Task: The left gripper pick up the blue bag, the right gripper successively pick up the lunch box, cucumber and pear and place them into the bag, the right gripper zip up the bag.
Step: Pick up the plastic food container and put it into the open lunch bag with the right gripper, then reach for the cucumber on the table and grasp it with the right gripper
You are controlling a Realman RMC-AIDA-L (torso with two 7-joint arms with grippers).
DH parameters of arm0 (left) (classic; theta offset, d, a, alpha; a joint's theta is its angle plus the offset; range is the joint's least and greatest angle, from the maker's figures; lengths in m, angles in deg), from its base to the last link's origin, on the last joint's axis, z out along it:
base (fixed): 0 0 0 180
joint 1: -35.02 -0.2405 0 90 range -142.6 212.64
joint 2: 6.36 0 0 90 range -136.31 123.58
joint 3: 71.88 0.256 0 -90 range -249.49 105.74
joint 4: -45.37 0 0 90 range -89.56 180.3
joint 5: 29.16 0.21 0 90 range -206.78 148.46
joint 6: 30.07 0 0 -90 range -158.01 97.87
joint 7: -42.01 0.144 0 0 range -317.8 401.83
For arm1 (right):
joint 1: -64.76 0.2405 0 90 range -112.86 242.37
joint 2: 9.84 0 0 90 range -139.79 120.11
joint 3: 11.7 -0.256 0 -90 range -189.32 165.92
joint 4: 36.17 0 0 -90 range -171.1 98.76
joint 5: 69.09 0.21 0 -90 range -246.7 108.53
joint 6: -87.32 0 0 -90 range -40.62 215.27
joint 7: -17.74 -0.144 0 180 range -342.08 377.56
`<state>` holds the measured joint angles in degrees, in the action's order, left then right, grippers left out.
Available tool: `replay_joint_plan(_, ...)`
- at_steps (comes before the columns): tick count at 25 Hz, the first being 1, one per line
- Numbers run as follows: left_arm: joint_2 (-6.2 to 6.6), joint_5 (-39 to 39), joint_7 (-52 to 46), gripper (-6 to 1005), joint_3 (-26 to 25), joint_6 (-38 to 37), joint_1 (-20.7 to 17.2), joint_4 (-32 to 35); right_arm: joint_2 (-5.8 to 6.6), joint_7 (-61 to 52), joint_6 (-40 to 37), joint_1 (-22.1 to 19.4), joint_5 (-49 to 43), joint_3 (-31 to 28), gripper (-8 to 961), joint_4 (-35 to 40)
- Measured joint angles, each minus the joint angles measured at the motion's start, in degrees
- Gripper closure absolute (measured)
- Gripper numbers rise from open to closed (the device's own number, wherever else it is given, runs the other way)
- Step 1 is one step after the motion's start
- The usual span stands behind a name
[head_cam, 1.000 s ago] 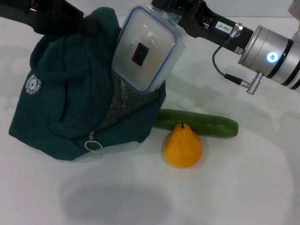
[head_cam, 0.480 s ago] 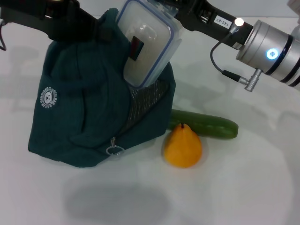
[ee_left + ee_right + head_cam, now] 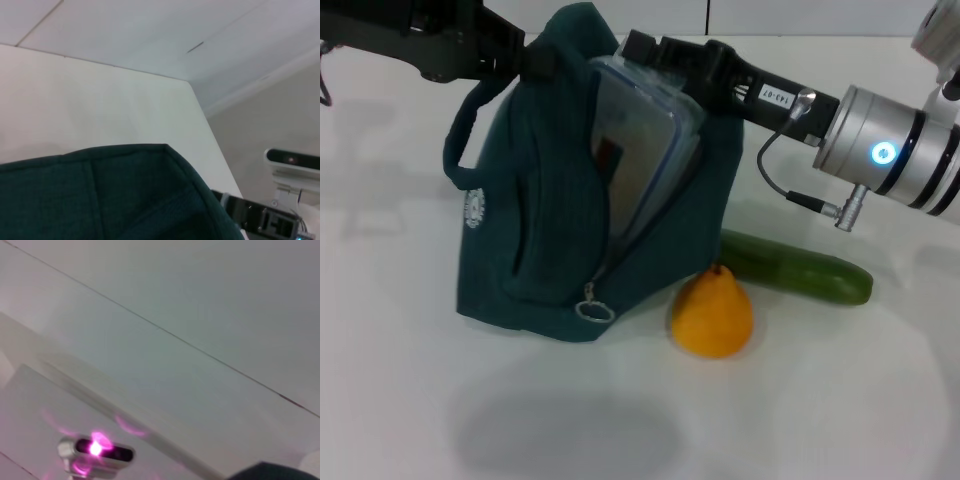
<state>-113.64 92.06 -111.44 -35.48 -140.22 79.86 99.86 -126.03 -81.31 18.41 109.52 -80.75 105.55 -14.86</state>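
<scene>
The blue bag (image 3: 540, 250) stands on the white table, its zipper open, with the ring pull (image 3: 590, 310) low at the front. My left gripper (image 3: 525, 58) is shut on the bag's top edge and holds it up. The clear lunch box (image 3: 645, 165) sits mostly inside the bag's opening, tilted. My right gripper (image 3: 660, 55) is shut on the lunch box's upper end. The cucumber (image 3: 800, 270) lies on the table right of the bag. The pear (image 3: 712, 312) stands in front of it, beside the bag. The bag's fabric fills the lower part of the left wrist view (image 3: 100, 195).
A loop handle (image 3: 460, 140) hangs off the bag's left side above the white logo (image 3: 475, 208). My right arm's silver wrist (image 3: 885, 155) reaches in over the cucumber. White table (image 3: 620, 420) spreads in front of the bag.
The bag has shifted right and stands more upright. The lunch box has gone from above the opening down into the bag. The cucumber has slid a little to the right.
</scene>
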Motion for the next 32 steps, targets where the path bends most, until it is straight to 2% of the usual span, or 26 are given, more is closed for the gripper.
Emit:
replay_joint_plan(9,0.02,0.0,0.3,954,0.0,0.4,-0.4,0.0,0.0,0.0,4.4,0.7,-0.2,2.3,856,0.2)
replay_joint_plan(19,0.17,0.4,0.8,954,0.0,0.5,-0.9,0.1,0.0,2.1,3.8,0.1,0.2,1.3,803,0.2)
replay_joint_plan(25,0.34,0.4,0.8,954,0.0,0.6,-1.3,0.3,0.28,5.1,1.3,-0.1,0.0,-1.1,592,-0.1)
replay_joint_plan(28,0.64,0.3,0.8,955,0.0,0.6,-1.9,0.5,0.84,8.0,-0.7,-1.0,-0.2,-3.9,447,-0.4)
replay_joint_plan(30,1.06,0.2,0.8,955,0.0,0.6,-2.6,0.6,1.94,10.6,-1.9,-2.0,-0.3,-6.2,350,-0.6)
replay_joint_plan(32,1.42,0.1,0.8,955,0.0,0.6,-3.0,0.6,3.76,12.5,-2.8,-3.3,-0.8,-8.1,260,-0.5)
